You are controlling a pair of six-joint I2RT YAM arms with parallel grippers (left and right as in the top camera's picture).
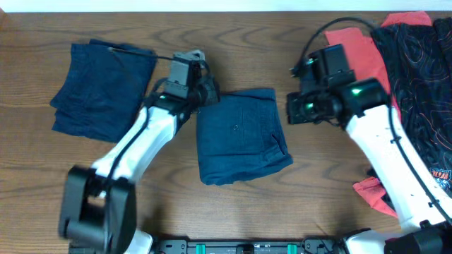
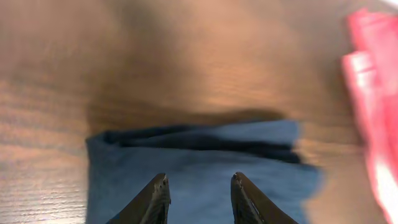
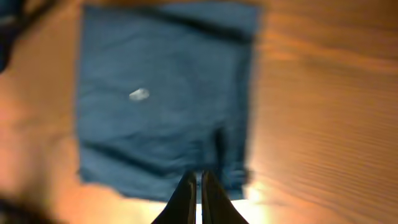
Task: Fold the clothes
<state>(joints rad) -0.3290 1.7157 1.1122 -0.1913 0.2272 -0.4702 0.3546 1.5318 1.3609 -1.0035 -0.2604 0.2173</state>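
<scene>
**Shorts squared, both grippers off**

My left gripper (image 2: 198, 182) hangs with jaws parted and empty at the eleven o'clock corner of the folded navy shorts (image 1: 240, 134). My right gripper (image 3: 199, 179) is pinched together on nothing at their three o'clock edge. I judge this fold not yet done. An earlier-looking navy pile (image 1: 102, 88) sits at ten o'clock. The coral-red shirt (image 1: 351, 46) and black red-patterned garment (image 1: 417, 70) wait at two o'clock, nearest my right arm.

Saw brown wood grain with a low sheen across the table (image 1: 318, 190). Noted matt, denim-like navy cloth, seamed, in the folded shorts (image 1: 240, 134) and the second navy pile (image 1: 102, 88). Found smooth coral-red cloth in the shirt (image 1: 357, 46) and thin red-lined cloth in the black red-printed garment (image 1: 417, 70). Marked glossy white plastic on the arm shells (image 1: 145, 137), matt black on the left claw (image 2: 199, 177).
</scene>
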